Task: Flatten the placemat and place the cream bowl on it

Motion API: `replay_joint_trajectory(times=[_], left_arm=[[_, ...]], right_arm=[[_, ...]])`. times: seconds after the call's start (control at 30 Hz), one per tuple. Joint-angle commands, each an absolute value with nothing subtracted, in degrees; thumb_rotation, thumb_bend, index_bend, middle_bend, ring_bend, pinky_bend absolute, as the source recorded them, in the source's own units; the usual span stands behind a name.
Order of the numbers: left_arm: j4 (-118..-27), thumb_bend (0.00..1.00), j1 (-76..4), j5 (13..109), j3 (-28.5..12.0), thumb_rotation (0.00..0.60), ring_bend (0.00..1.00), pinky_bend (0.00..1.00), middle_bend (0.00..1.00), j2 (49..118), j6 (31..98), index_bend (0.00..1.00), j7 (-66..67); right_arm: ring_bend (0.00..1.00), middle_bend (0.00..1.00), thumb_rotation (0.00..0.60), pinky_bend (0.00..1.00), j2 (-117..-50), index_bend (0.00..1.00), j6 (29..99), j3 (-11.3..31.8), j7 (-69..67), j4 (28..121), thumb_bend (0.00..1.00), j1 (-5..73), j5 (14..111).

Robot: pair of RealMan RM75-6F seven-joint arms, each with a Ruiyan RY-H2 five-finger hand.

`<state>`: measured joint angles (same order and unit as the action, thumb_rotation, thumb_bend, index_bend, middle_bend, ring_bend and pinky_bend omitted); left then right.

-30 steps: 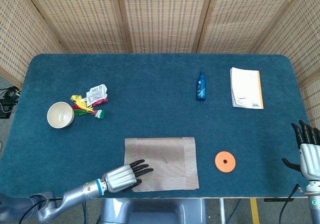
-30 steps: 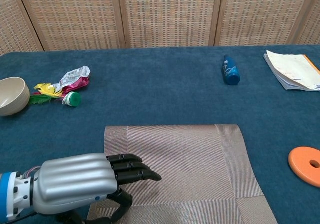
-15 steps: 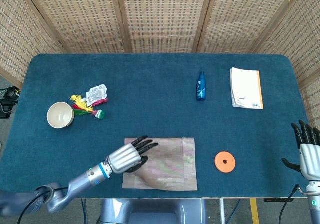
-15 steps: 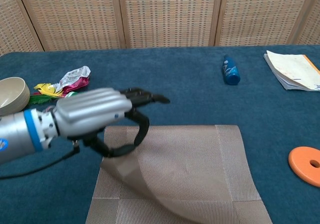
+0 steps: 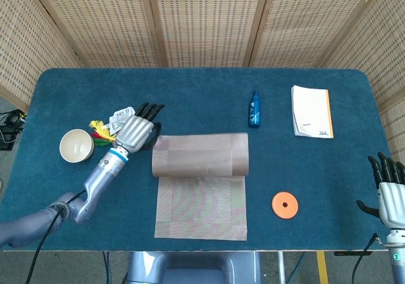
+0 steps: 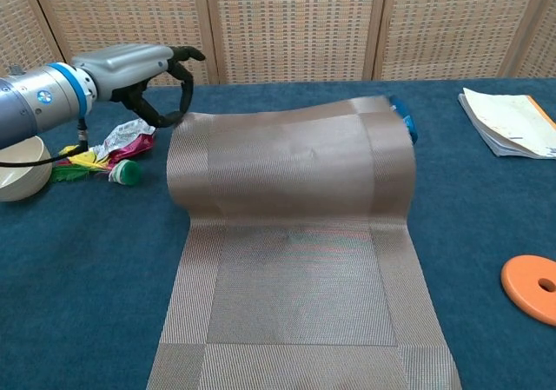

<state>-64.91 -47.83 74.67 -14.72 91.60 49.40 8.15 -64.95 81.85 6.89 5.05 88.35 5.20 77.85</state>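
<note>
Roughly half the job looks done. Farthest left, the cream bowl [image 5: 76, 145] sits untouched beside some wrappers [image 5: 114, 129], well apart from the mat. Next, the left hand [image 5: 136, 130] pinches the far left corner of the placemat [image 5: 201, 205], whose far half arches up off the table, not yet flat. Unrolling, smoothing and moving the bowl remain. Far right, the right hand [image 5: 388, 192] hangs idle, fingers spread and pointing forward.
</note>
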Motion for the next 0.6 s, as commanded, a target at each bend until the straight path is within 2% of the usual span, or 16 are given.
replay_joint_trajectory(times=[0.03, 0.1, 0.17, 0.2, 0.23, 0.3, 0.33, 0.5, 0.6], left_arm=[[-61.1, 0.65, -47.68, 71.68, -15.37, 0.6, 0.0, 0.0, 0.0, 91.96, 48.29, 0.85, 7.9], [-59.74, 0.65, -47.5, 70.47, -15.19, 0.6, 0.0, 0.0, 0.0, 91.98, 47.53, 0.84, 7.82], [-59.24, 0.62, -47.29, 69.28, -14.88, 0.6, 0.0, 0.0, 0.0, 91.64, 46.62, 0.78, 8.2], [-59.37, 0.5, -47.15, 68.85, -14.79, 0.6, 0.0, 0.0, 0.0, 91.28, 46.34, 0.63, 8.29], [-59.72, 0.3, -46.93, 68.61, -14.93, 0.6, 0.0, 0.0, 0.0, 90.91, 46.69, 0.39, 8.05], [-61.24, 0.03, -46.11, 68.92, -15.73, 0.6, 0.0, 0.0, 0.0, 89.98, 49.07, 0.06, 5.81], [-62.38, 0.0, -45.56, 69.35, -16.05, 0.6, 0.0, 0.0, 0.0, 89.2, 50.36, 0.0, 4.47], [-71.63, 0.0, -41.91, 69.71, -16.41, 0.6, 0.0, 0.0, 0.0, 82.29, 55.45, 0.0, 3.9], [-81.75, 0.0, -38.45, 67.65, -15.12, 0.6, 0.0, 0.0, 0.0, 75.19, 56.94, 0.0, 8.03]], right_arm=[[0.0, 0.0, 0.6, 0.0, -65.04, 0.0, 81.66, 6.88, 5.26, 88.31, 0.0, 5.3, 77.73], [0.0, 0.0, 0.6, 0.0, -65.13, 0.0, 81.51, 6.84, 5.42, 88.3, 0.0, 5.37, 77.7], [0.0, 0.0, 0.6, 0.0, -65.2, 0.0, 81.41, 6.76, 5.63, 88.29, 0.0, 5.41, 77.7], [0.0, 0.0, 0.6, 0.0, -65.22, 0.0, 81.36, 6.72, 5.7, 88.31, 0.0, 5.42, 77.7], [0.0, 0.0, 0.6, 0.0, -65.24, 0.0, 81.31, 6.68, 5.76, 88.32, 0.0, 5.44, 77.72], [0.0, 0.0, 0.6, 0.0, -65.32, 0.0, 81.24, 6.66, 6.02, 88.26, 0.0, 5.52, 77.75], [0.0, 0.0, 0.6, 0.0, -65.37, 0.0, 81.16, 6.63, 6.16, 88.26, 0.0, 5.59, 77.8], [0.0, 0.0, 0.6, 0.0, -65.48, 0.0, 80.35, 6.33, 6.74, 88.6, 0.0, 6.62, 79.31], [0.0, 0.0, 0.6, 0.0, -65.21, 0.0, 79.31, 5.67, 8.17, 89.05, 0.0, 7.94, 81.65]])
